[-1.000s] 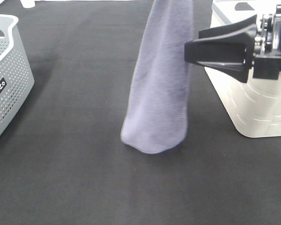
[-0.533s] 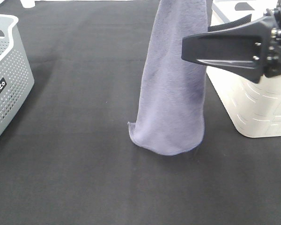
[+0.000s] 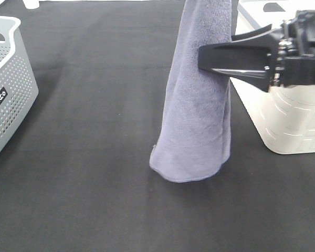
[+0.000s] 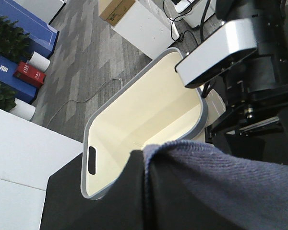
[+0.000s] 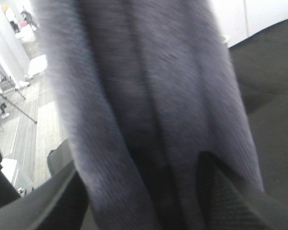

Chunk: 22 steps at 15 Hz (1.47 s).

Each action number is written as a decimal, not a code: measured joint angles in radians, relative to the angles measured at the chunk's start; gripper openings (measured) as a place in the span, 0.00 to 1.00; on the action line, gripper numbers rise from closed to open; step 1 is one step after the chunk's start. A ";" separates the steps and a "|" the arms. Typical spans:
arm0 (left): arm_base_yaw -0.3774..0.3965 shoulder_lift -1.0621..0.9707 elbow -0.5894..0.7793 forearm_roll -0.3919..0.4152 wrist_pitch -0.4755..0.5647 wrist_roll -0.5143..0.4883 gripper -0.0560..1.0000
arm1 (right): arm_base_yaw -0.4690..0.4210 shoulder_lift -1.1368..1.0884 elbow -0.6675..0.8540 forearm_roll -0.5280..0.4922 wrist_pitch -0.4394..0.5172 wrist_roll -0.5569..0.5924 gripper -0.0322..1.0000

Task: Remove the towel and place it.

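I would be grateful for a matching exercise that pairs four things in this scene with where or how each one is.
Things:
1. towel
2. grey basket
3. cream bin
4. right gripper

Places or states:
A. at the left edge of the overhead view
B. fingers open on either side of the towel
C. hanging upright in the middle
D. standing at the right edge of the overhead view

Pairs: 1-C; 2-A; 3-D; 4-B

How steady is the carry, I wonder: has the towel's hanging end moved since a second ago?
Yes. The lower end of the towel has shifted right, nearer the white basket, and slightly lower over the black table covering.
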 joint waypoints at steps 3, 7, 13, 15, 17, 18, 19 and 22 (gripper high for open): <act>0.000 0.000 0.000 0.000 -0.005 0.002 0.05 | 0.000 0.086 0.000 -0.042 0.064 0.031 0.53; 0.000 0.000 0.000 0.000 -0.029 0.002 0.05 | 0.000 0.086 0.000 -0.226 0.157 0.201 0.39; 0.000 0.000 0.000 0.000 -0.029 0.002 0.05 | 0.000 0.086 0.038 -0.272 0.053 0.213 0.39; 0.000 0.000 0.000 0.000 -0.031 0.002 0.05 | 0.000 0.087 0.066 -0.270 0.044 0.210 0.39; 0.000 0.000 0.000 0.004 -0.045 0.002 0.05 | 0.041 0.087 0.079 -0.266 0.021 0.205 0.39; 0.000 0.000 0.000 0.008 -0.048 0.002 0.05 | 0.077 0.087 0.085 -0.268 -0.003 0.205 0.39; 0.000 0.000 0.000 0.009 -0.048 0.002 0.05 | 0.119 0.087 0.093 -0.284 -0.038 0.205 0.39; 0.000 0.000 0.000 0.014 -0.048 0.002 0.05 | 0.152 0.087 0.097 -0.324 -0.083 0.268 0.34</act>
